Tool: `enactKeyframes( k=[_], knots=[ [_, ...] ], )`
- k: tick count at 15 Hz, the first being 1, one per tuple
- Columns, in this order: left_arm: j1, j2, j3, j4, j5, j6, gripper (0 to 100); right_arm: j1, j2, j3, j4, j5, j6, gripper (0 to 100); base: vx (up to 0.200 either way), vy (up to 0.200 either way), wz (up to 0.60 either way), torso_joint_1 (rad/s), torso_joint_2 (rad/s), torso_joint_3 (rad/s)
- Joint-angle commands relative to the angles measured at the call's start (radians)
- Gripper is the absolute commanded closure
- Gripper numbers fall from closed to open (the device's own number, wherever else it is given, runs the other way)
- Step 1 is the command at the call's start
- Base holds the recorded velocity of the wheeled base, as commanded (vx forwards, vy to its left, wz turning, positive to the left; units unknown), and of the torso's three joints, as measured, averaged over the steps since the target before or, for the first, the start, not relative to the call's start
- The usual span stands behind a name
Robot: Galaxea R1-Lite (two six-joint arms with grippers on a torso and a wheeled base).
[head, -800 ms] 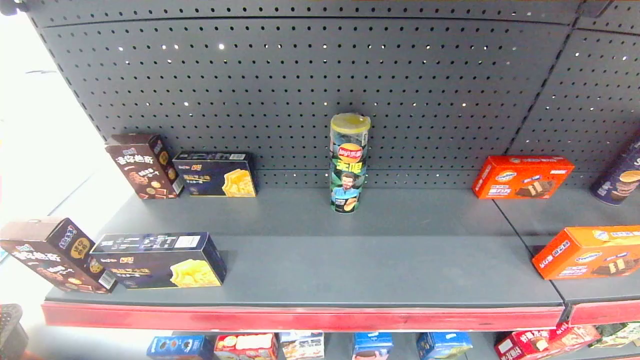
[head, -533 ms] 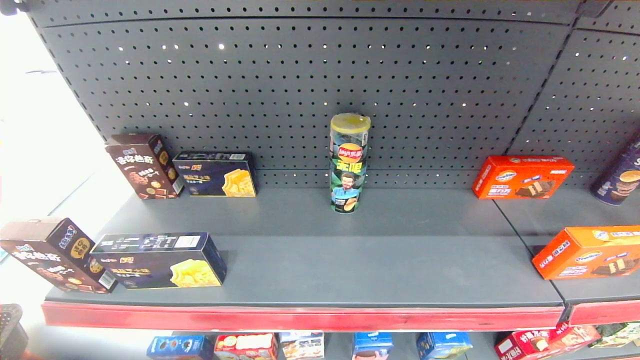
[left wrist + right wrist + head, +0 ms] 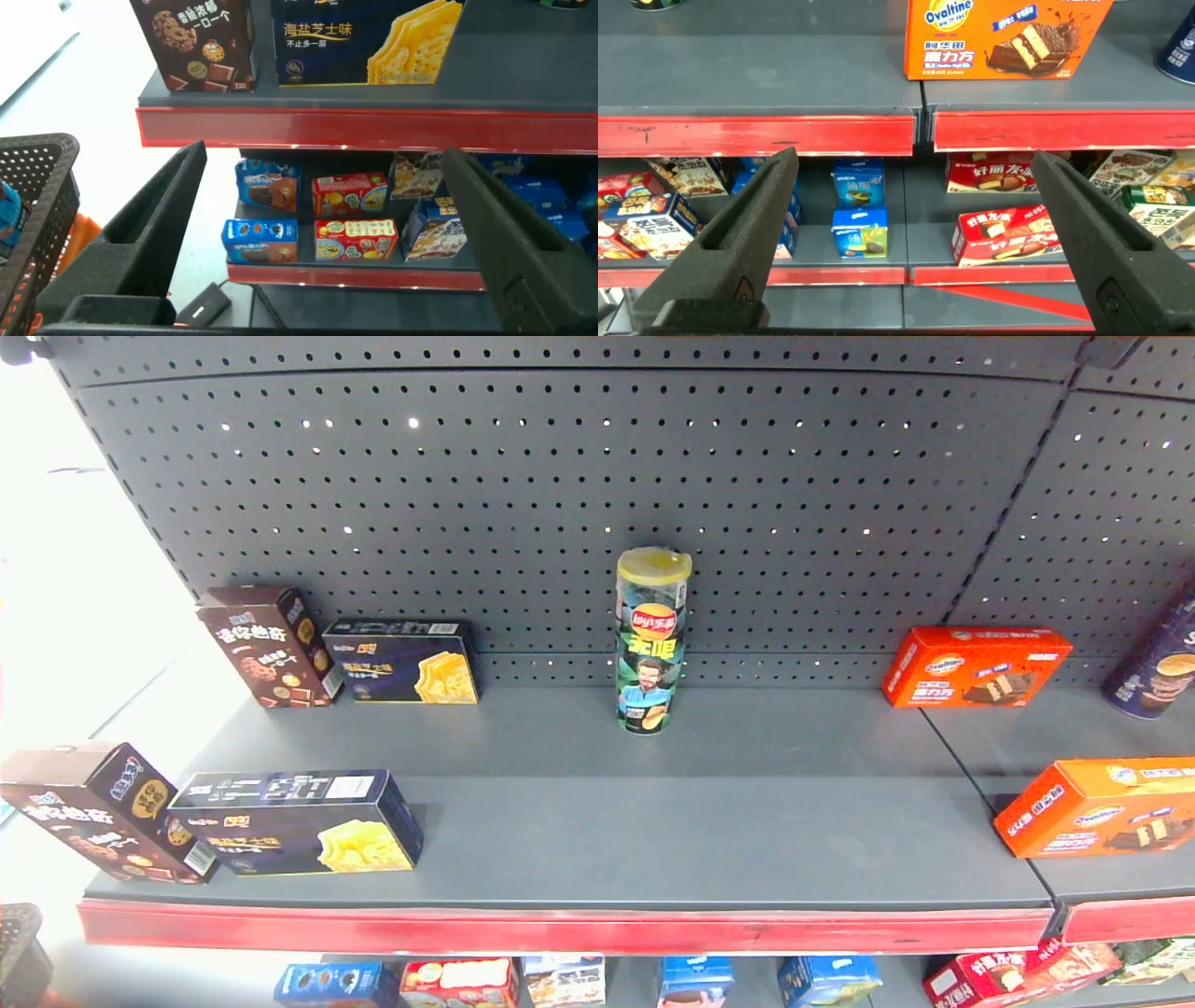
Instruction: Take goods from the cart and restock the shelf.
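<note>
Spread and empty, the left tool (image 3: 322,159) and right tool (image 3: 915,157) are facing the shelf (image 3: 653,821), awaiting goods (image 3: 7,210) from the cart (image 3: 47,215), probably light, crushable cartons best gripped across narrow sides.

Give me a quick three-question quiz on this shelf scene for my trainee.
1. True or false: the can lies on its side.
2. The left gripper holds: A) a box, B) nothing, C) a bag.
3. Fill in: the red box stands at the shelf's ___ end.
Key: 1 false; 2 B; 3 right.
</note>
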Motion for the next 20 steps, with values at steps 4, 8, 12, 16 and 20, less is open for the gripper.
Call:
enactKeyframes(
  k=[4, 8, 12, 16, 20],
  knots=[
    [0.0, 0.001, 0.0, 0.0, 0.0, -0.001, 0, 0.0, 0.001, 0.0, 0.0, 0.0, -0.002, 0, 0.0, 0.0, 0.45, 0.002, 0.0, 0.001],
    [0.0, 0.001, 0.0, 0.0, 0.0, -0.001, 0, 0.0, 0.001, -0.002, 0.0, -0.001, -0.002, 0, 0.0, 0.0, 0.6, 0.008, 0.0, -0.001],
    [0.0, 0.001, 0.0, 0.0, 0.0, -0.001, 0, 0.0, 0.001, -0.002, 0.0, -0.001, -0.002, 0, 0.0, 0.0, 0.6, 0.008, 0.0, 0.005],
    [0.0, 0.001, 0.0, 0.0, 0.0, -0.001, 0, 0.0, -0.001, 0.0, 0.0, -0.003, 0.001, 0, 0.0, 0.0, 0.3, 0.002, 0.0, 0.0],
    [0.0, 0.001, 0.0, 0.0, 0.0, -0.001, 0, 0.0, 0.001, -0.002, 0.0, -0.003, 0.001, 0, 0.0, 0.0, 0.0, 0.0, 0.0, 0.0]
  ],
)
